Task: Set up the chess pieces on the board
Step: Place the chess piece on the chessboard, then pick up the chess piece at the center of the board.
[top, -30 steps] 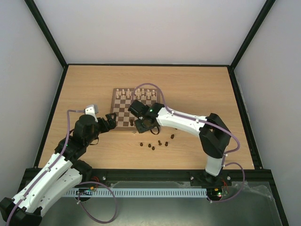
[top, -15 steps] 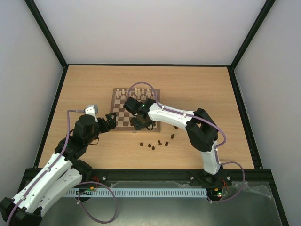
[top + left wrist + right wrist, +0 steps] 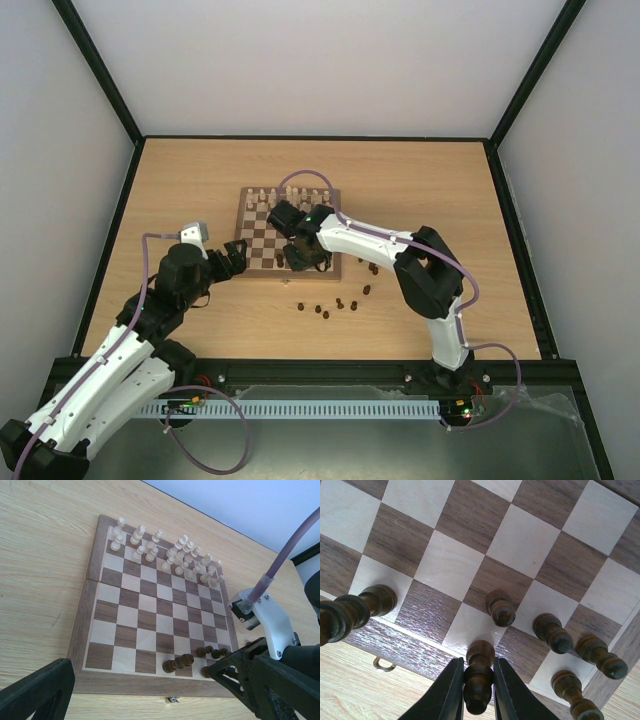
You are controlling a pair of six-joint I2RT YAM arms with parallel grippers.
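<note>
The board [image 3: 262,235] lies mid-table, with cream chessmen [image 3: 290,198] on its far rows. My right gripper [image 3: 297,262] is at the board's near edge. In the right wrist view the gripper [image 3: 478,664] is shut on a dark chess piece [image 3: 479,677], upright, its base over a cream square of the nearest row; I cannot tell if it touches. Other dark pieces [image 3: 500,608] stand close by, and a tall one [image 3: 355,610] stands to the left. My left gripper [image 3: 237,258] is open and empty by the board's near left corner, and its wrist view [image 3: 139,670] looks over the board [image 3: 145,625].
Several loose dark pieces [image 3: 327,308] lie on the tabletop just near of the board's right corner. The right arm [image 3: 265,620] reaches over the board's right side. A small metal clasp [image 3: 382,665] sits on the board's near edge.
My right arm's elbow has swung left and its wrist has moved farther over the board, while its gripper stays at the near edge. The left arm has not moved.
</note>
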